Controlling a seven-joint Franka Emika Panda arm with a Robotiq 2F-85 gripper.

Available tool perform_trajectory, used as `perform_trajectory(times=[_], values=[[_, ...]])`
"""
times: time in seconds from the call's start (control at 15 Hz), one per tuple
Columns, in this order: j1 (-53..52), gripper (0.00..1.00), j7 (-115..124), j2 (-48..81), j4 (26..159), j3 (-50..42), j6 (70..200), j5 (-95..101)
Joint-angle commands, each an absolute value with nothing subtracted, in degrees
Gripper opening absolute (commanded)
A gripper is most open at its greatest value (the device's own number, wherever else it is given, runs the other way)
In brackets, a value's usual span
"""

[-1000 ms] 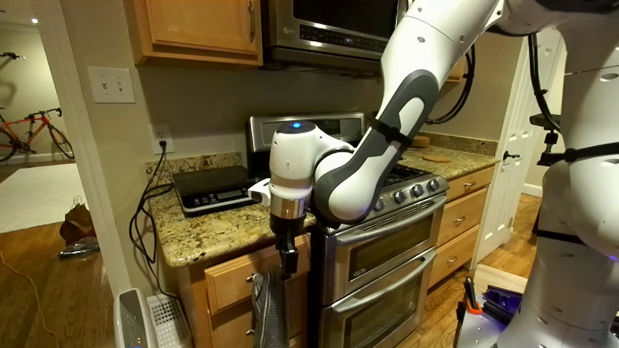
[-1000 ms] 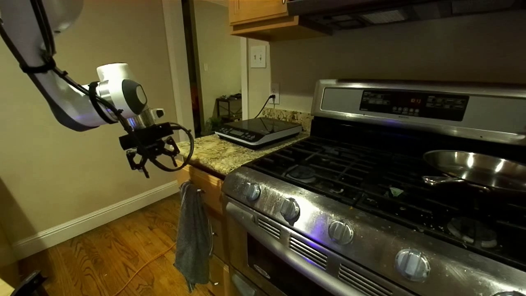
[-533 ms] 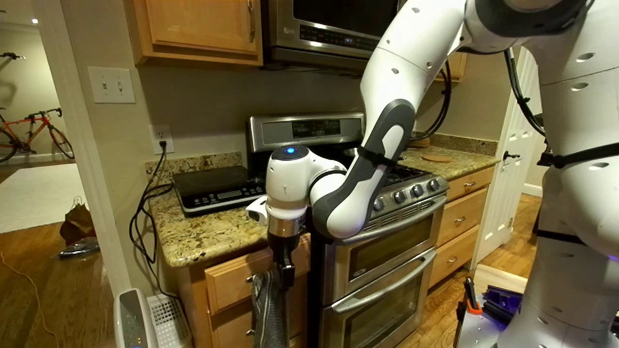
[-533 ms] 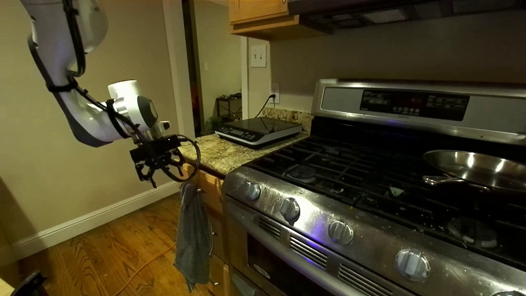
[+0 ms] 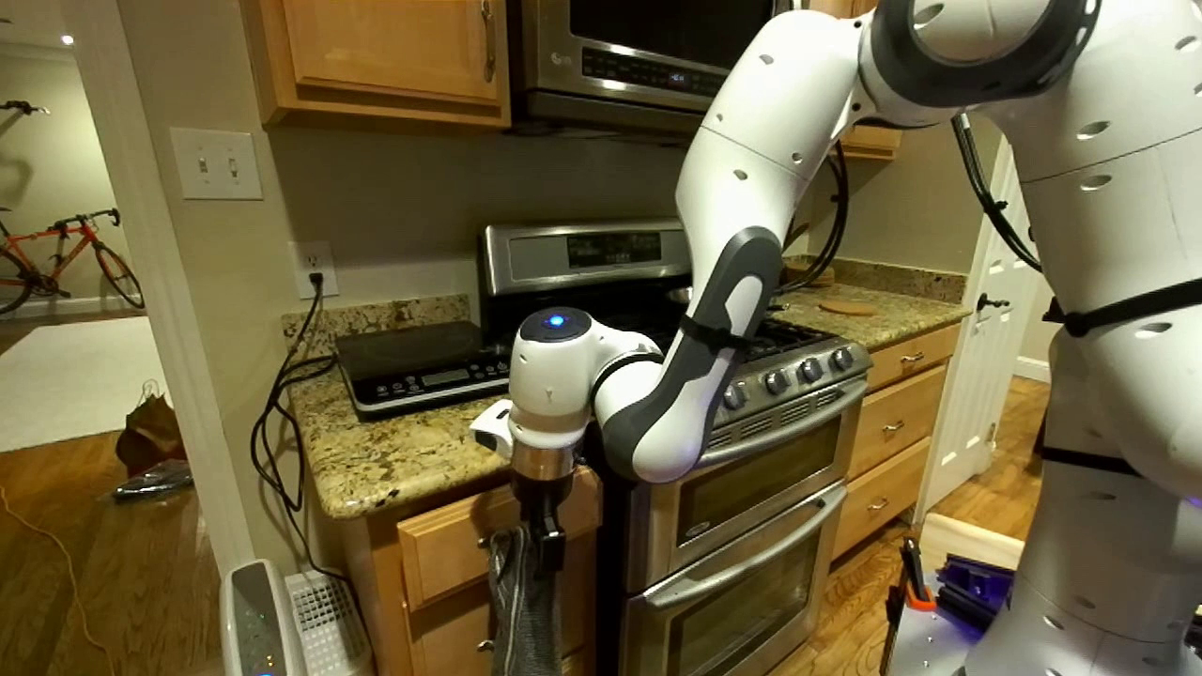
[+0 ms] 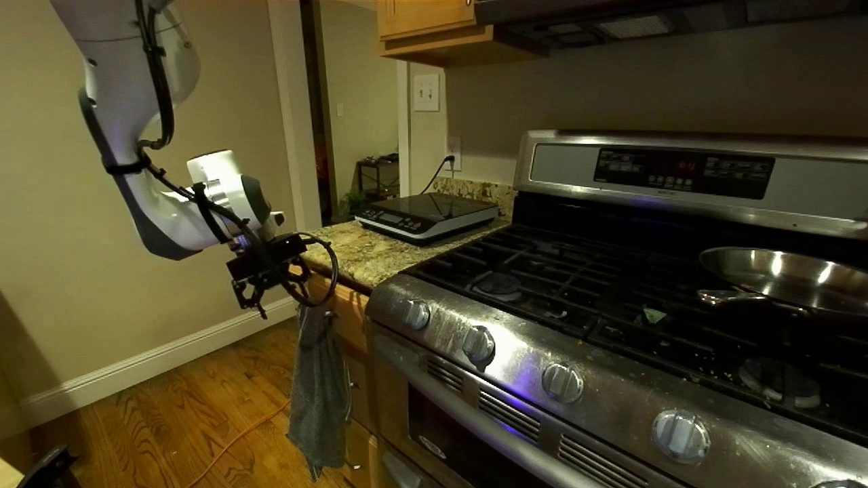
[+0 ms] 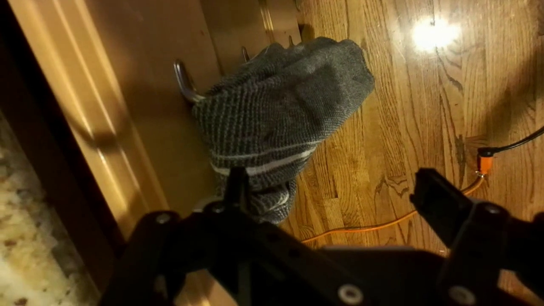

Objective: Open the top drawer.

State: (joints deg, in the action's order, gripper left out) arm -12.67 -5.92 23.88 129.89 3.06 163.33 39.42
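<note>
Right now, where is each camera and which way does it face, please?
In an exterior view: in front of the counter, facing the top drawer; arm, end effector show.
In an exterior view: in front of the stove, facing across it; same parts show.
Wrist view: above towel and floor, facing down; end effector shows.
Both exterior views share towel and stove.

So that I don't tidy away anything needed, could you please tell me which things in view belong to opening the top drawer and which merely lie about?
For the job:
top drawer
its metal handle
open claw

Not part of it:
gray kitchen towel, hanging on that handle
stainless-steel frying pan
portable cooktop
orange extension cord
red bicycle
</note>
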Motion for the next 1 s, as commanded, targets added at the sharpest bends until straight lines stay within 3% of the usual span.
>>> perform_trajectory(times=[0.0, 0.93], values=[[-12.77, 1.0, -5.89, 23.88, 129.8, 3.04, 163.33, 39.42], [-18.29, 1.0, -0.84, 28.87, 125.42, -3.12, 164.62, 51.07]])
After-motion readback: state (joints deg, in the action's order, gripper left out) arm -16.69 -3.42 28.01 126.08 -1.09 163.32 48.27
